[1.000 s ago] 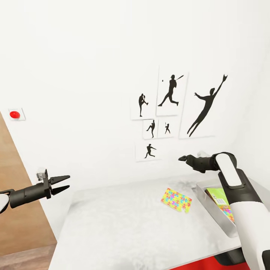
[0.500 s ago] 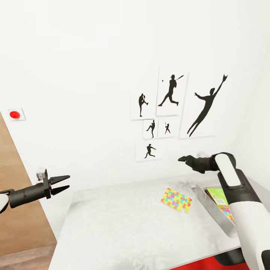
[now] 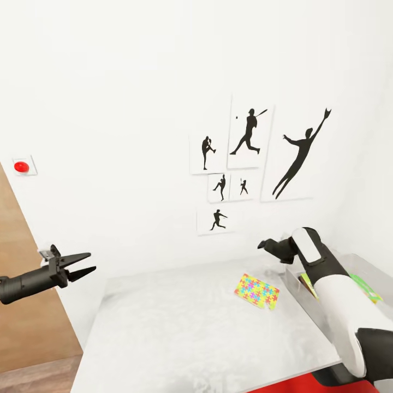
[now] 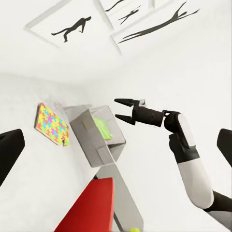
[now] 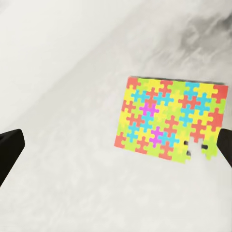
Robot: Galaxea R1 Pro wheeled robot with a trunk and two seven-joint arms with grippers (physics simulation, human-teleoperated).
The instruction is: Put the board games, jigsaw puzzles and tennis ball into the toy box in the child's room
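Jigsaw puzzle [image 3: 257, 291], 1 multicoloured sheet, lies flat on the pale desk [image 3: 191, 327], just beside the grey toy box [image 3: 314, 314], which holds a green-edged board game [image 3: 365, 287]. Right pincer [image 3: 266, 244] hangs above the desk near the puzzle, its fingers spread with nothing between them. Left pincer [image 3: 82, 263] hovers well apart off the desk's far end, likewise parted and empty. Black athlete silhouettes [image 3: 251, 158] hang on the white wall.

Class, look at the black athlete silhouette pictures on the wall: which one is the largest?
The leaping figure with one arm stretched high, at the group's right edge. Its sheet is taller than the batter's and dwarfs the four small ones.
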